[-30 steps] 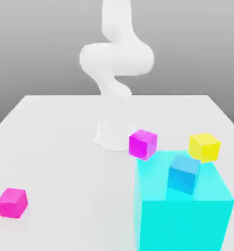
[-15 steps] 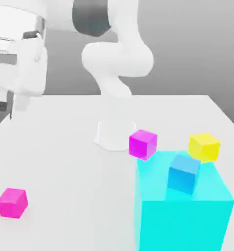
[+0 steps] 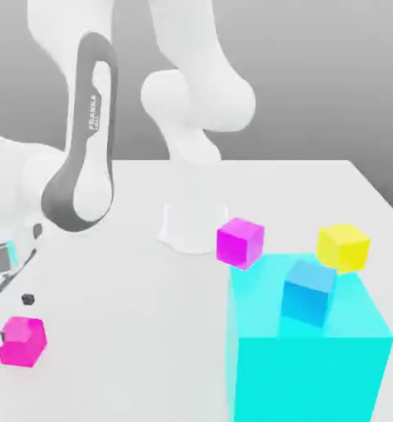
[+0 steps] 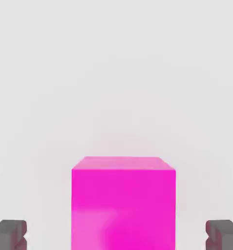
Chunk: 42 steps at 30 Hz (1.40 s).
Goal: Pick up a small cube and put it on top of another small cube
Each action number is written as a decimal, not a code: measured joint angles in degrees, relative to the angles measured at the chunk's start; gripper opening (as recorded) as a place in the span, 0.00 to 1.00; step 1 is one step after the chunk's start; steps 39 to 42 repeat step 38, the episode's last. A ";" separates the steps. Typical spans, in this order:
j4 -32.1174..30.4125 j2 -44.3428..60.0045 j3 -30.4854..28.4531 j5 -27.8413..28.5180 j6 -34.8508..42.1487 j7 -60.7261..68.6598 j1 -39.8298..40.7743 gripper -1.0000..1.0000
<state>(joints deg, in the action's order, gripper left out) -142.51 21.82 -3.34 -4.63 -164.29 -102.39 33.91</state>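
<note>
Open gripper (image 4: 118, 237) astride magenta cube (image 4: 123, 202)

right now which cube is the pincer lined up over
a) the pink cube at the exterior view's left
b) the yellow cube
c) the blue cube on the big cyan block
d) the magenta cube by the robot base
a, since the hand view shows the pink cube between the open pincer fingertips, and the exterior view shows the hand above that cube.

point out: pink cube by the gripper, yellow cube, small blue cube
pink cube (image 3: 21, 341), exterior view, its front face
yellow cube (image 3: 343, 247), exterior view, its front face
small blue cube (image 3: 307, 293), exterior view, its front face, resting on the big cyan block (image 3: 311, 371)
</note>
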 joint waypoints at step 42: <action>15.01 -25.48 17.96 3.73 40.23 -60.07 -33.54 1.00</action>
